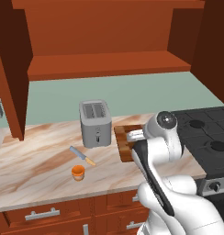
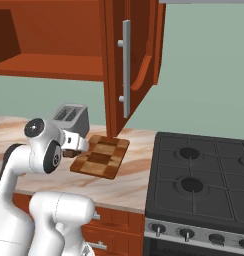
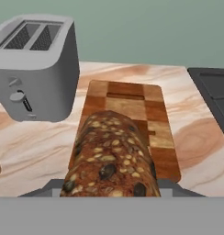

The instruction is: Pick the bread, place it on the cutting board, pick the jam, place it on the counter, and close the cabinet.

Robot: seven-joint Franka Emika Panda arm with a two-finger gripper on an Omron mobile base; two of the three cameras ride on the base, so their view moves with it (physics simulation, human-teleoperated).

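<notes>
Over the near end of the cutting board [image 3: 155,119], beside the toaster [image 3: 36,69], the gripper [image 3: 109,190] clamps the bread [image 3: 111,158], while the left base view adds the jam [image 1: 78,172] on the counter [image 1: 36,156].

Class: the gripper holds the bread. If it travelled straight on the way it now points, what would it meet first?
Most likely the cutting board: the gripper, shut on the bread, points along it, the counter and wall beyond. The height above the board is unclear.
</notes>
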